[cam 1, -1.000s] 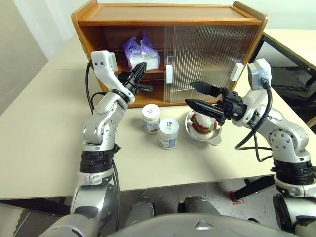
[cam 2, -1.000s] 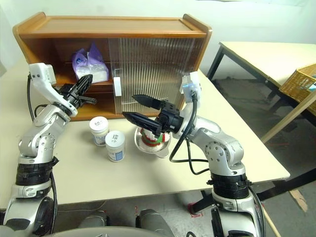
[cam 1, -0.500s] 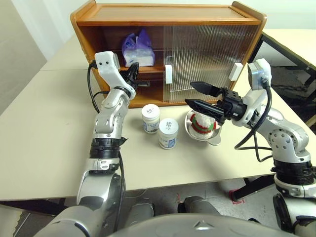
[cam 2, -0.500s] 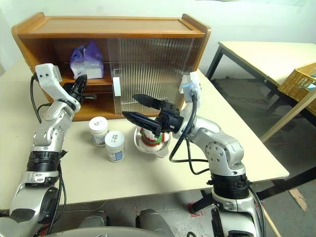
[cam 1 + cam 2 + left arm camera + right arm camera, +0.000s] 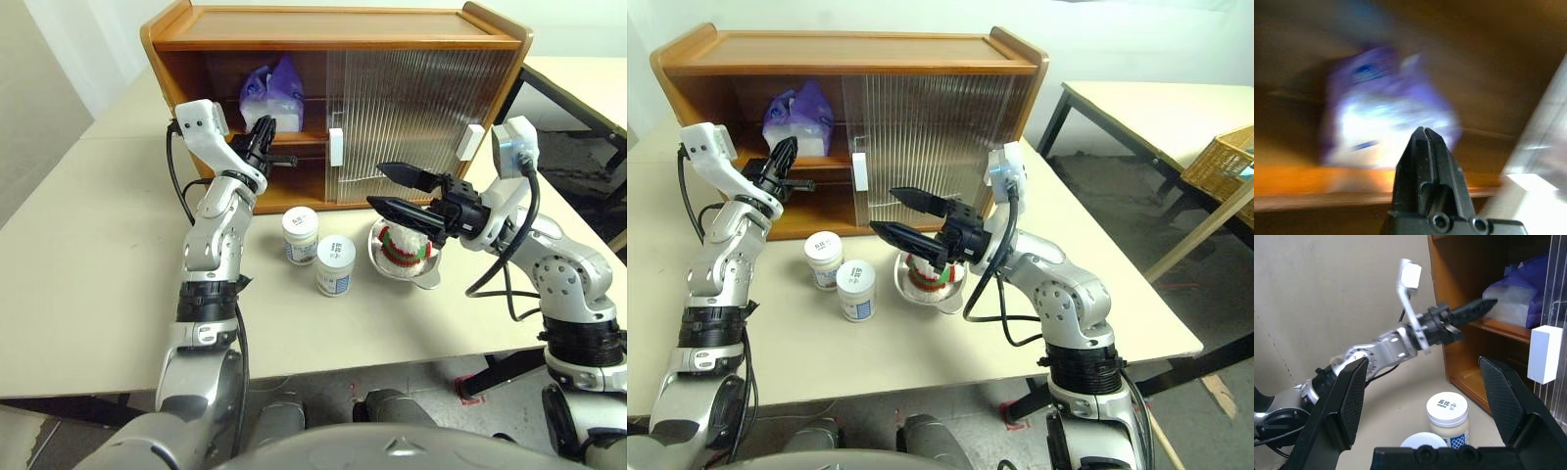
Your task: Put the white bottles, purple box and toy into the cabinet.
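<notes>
Purple box shelved; bottles and toy remain on the surface.

The purple box sits on the upper shelf of the cabinet; soft and light, best pinched across its body. The white bottles look rigid, smooth and light: grasp around the sides below the lid. Since a second ago the left hand, fingers nearly together and empty, has released the box and stayed near it. The right hand hangs wide open above the toy.

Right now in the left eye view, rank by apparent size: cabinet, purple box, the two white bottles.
1. Cabinet, by far the largest.
2. Purple box, on the upper shelf, farther back, so its margin over the bottles is unsure.
3. The two bottles look alike; not ranking them.
</notes>
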